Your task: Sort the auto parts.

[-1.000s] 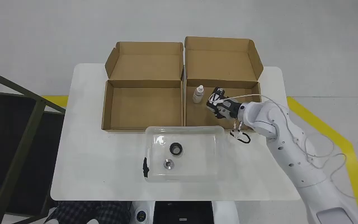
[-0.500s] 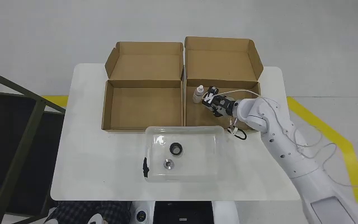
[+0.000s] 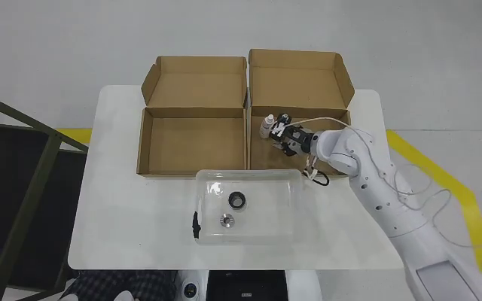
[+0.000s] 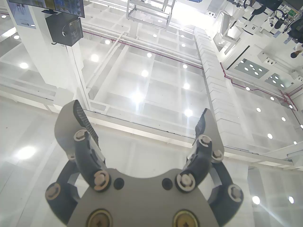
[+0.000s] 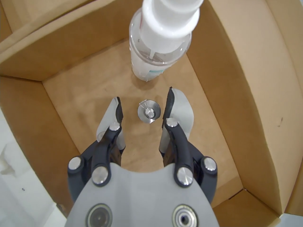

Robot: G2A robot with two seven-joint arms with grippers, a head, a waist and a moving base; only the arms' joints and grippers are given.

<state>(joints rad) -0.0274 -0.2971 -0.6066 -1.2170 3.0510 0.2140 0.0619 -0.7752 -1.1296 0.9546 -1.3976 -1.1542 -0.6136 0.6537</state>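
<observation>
1. A small metal part [image 5: 149, 112] is seen on the floor of the right box [image 5: 236, 83], near its left wall and just beside a white bottle [image 5: 163, 36].
2. The right gripper [image 5: 144, 96] is spread open, with 1 finger on each side of the part. Nothing is held.
3. A black ring [image 3: 238, 200] and a metal disc [image 3: 225, 220] are kept in the clear tray [image 3: 248, 174], toward the near edge of the bench [image 3: 120, 188].
4. The left gripper [image 4: 141, 109] is held wide open and empty.
</observation>
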